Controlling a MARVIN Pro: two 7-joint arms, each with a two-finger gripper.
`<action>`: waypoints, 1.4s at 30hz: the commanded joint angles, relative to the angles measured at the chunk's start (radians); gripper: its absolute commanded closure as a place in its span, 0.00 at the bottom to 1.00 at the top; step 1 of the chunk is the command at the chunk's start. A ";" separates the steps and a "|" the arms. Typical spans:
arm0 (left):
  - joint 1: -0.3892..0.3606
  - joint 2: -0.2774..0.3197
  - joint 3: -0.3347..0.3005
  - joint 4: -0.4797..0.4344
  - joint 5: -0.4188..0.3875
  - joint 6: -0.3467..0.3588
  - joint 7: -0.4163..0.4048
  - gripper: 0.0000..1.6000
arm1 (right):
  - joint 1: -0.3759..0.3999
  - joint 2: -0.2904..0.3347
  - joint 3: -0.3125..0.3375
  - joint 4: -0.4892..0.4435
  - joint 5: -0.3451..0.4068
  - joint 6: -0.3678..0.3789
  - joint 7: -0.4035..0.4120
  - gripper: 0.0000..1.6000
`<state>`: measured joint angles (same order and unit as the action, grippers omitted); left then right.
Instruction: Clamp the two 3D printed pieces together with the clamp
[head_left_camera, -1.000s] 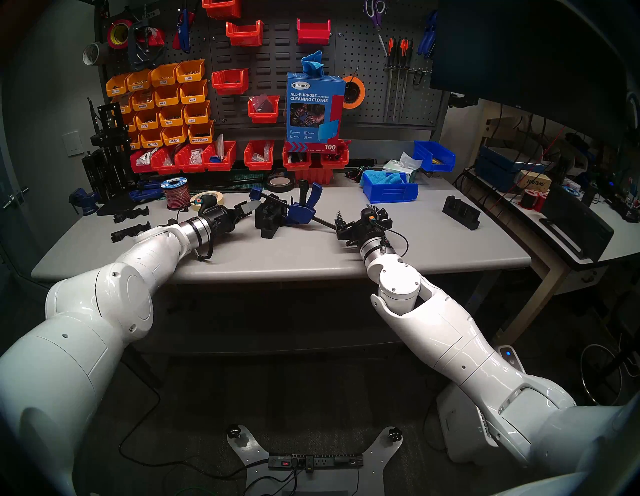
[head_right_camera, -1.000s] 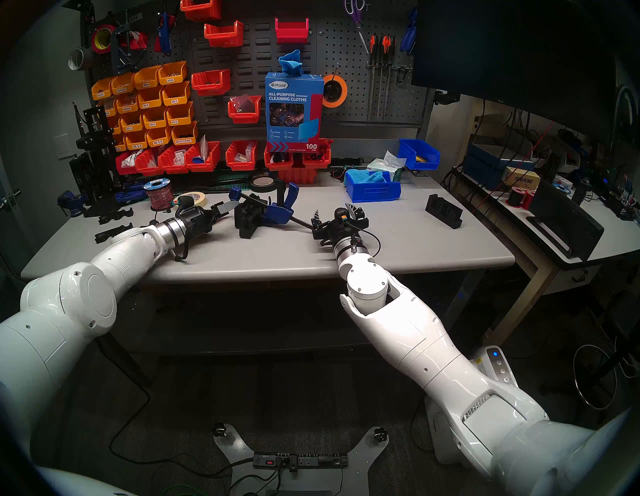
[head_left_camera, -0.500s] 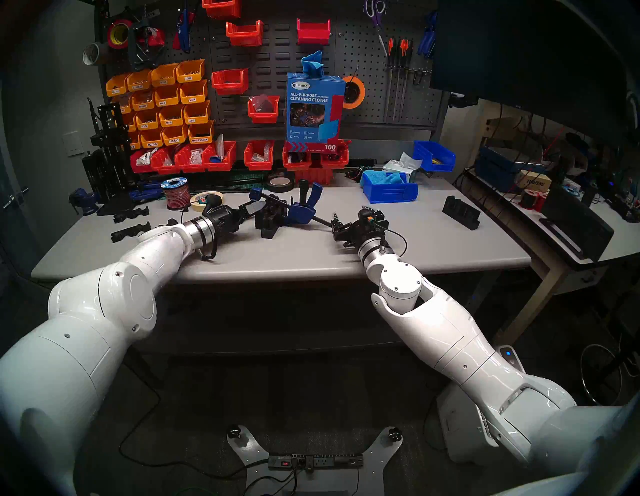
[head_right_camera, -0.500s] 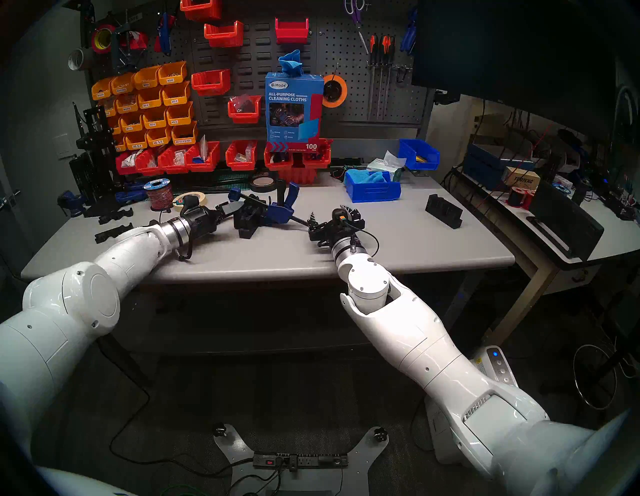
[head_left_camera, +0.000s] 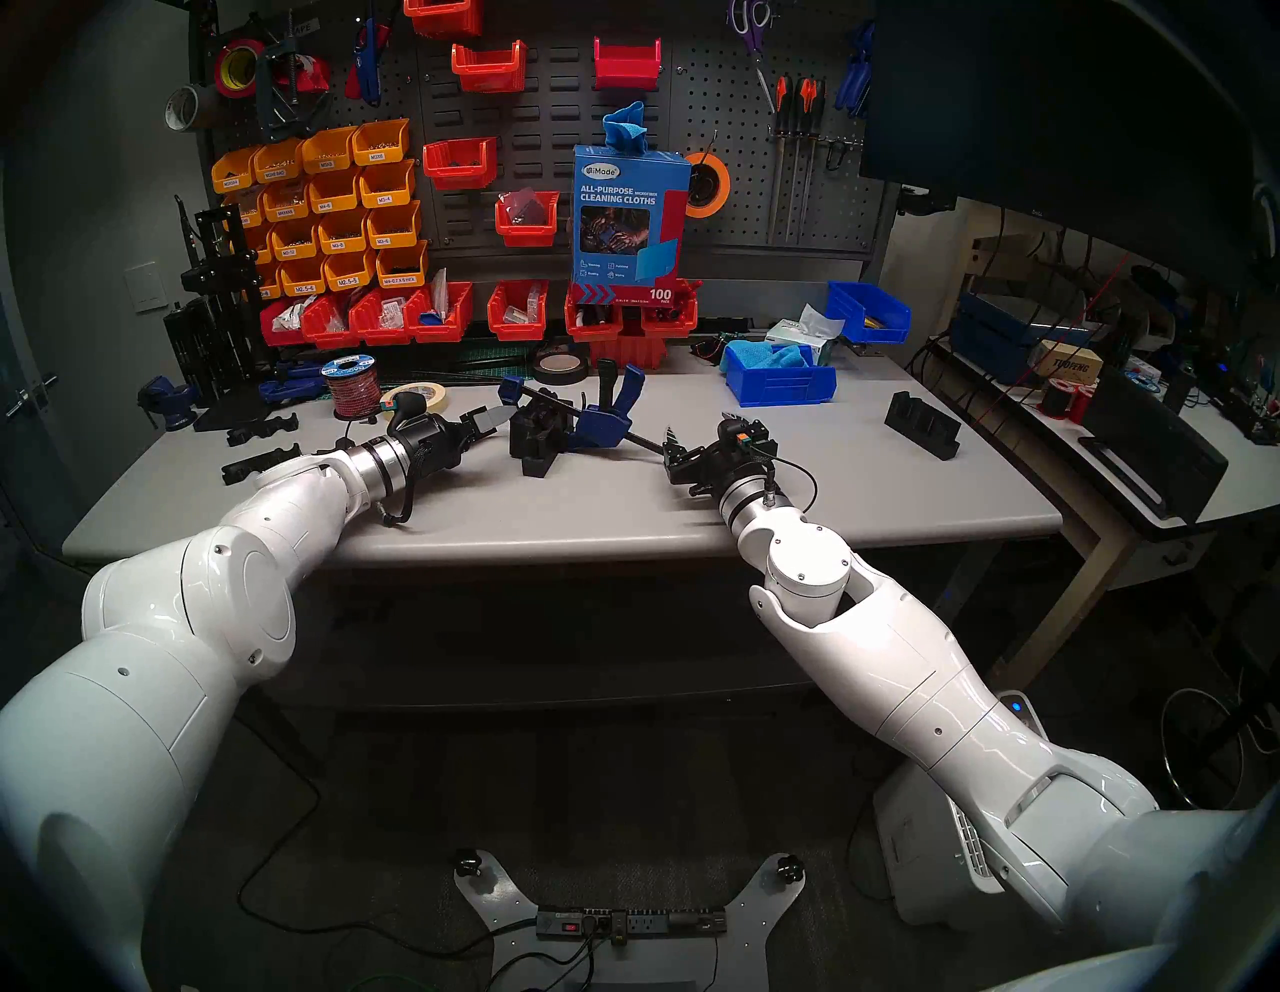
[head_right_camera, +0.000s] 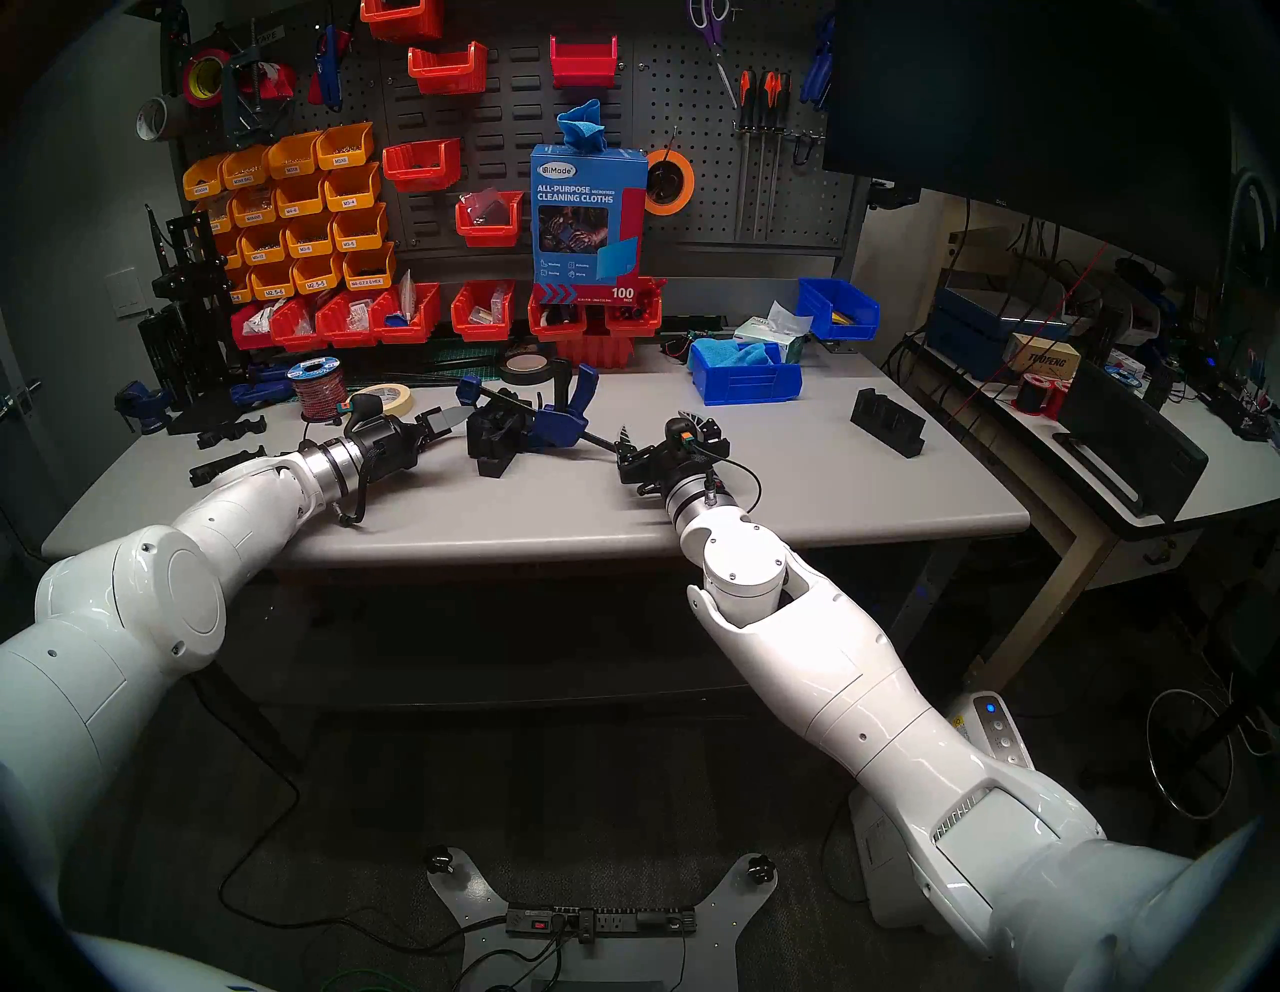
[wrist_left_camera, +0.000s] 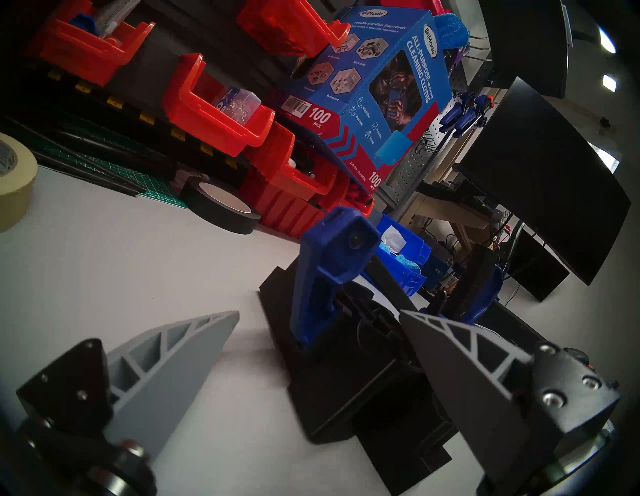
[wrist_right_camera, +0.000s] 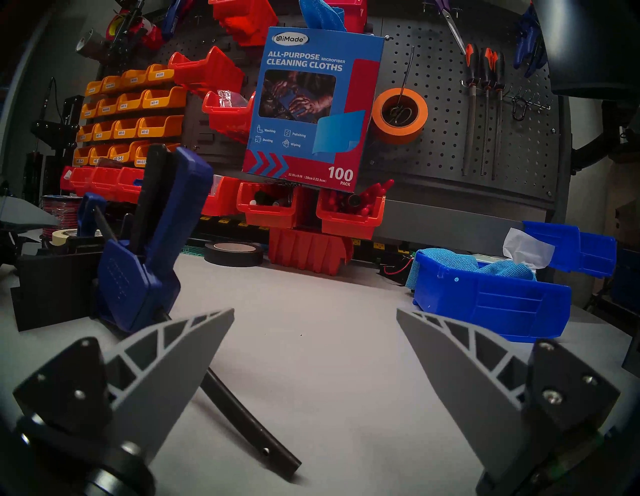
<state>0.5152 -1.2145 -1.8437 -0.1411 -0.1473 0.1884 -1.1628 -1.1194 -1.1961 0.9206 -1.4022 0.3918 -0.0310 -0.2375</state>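
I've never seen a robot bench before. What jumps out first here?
Mid-table, a blue bar clamp sits around two black 3D printed pieces. The open left gripper and open right gripper flank it, holding nothing. Behind, a wall of orange and red bins and a blue cleaning-cloth box.

Seen low over the grey surface (wrist_right_camera: 311, 311): right tool (wrist_right_camera: 313, 317) spread wide, holding nothing. Left of it, the clamp (wrist_right_camera: 152, 242) with blue body upright against black printed pieces (wrist_right_camera: 52, 287); its black bar (wrist_right_camera: 249, 426) runs toward the tool's left finger (wrist_right_camera: 173, 363). Right of the tool, a blue bin (wrist_right_camera: 491, 304).
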 joint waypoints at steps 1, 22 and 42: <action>-0.035 0.032 -0.001 -0.021 -0.001 -0.004 -0.035 0.00 | 0.030 0.002 0.015 -0.039 -0.002 -0.007 0.003 0.00; 0.020 0.038 0.030 -0.009 0.044 -0.083 0.043 0.00 | 0.027 0.012 0.017 -0.051 0.006 -0.004 0.020 0.00; 0.013 0.037 0.042 0.000 0.056 -0.119 0.076 0.00 | 0.026 0.014 0.015 -0.055 0.008 -0.002 0.011 0.00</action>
<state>0.5179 -1.1746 -1.8009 -0.1562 -0.0905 0.0802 -1.0911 -1.1217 -1.1796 0.9234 -1.4223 0.4030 -0.0284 -0.2245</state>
